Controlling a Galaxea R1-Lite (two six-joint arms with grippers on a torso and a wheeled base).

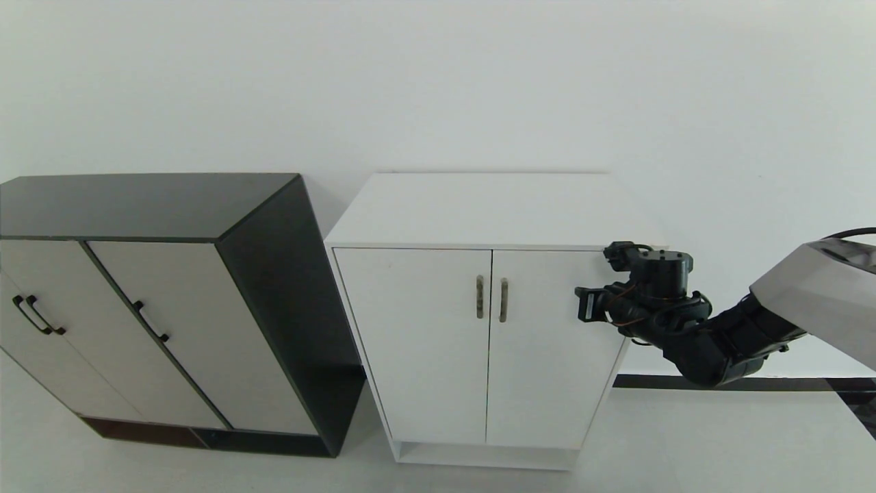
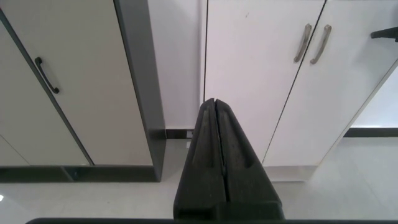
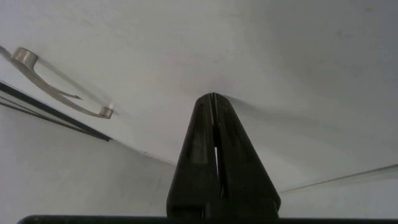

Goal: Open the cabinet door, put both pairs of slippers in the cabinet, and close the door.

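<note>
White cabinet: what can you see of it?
A white cabinet, smooth like painted board, stands by the wall on a recessed base. Its two doors are closed, with two slim metal handles side by side at the centre. A dark cabinet stands to its left. The right gripper, shut, is close to the right door; contact is unclear.

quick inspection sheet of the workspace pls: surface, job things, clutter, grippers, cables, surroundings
surface: pale grey floor, smooth
job's things: white cabinet upright on the floor, both doors shut; handles side by side at the centre seam
clutter: nothing seen
grippers: right gripper shut, close to the white cabinet's right door, contact unclear; left gripper shut, held low facing the gap between the two cabinets
cables: thin wires looped at the right wrist
surroundings: dark cabinet with pale doors to the robot's left, doors shut; white wall; black baseboard
</note>
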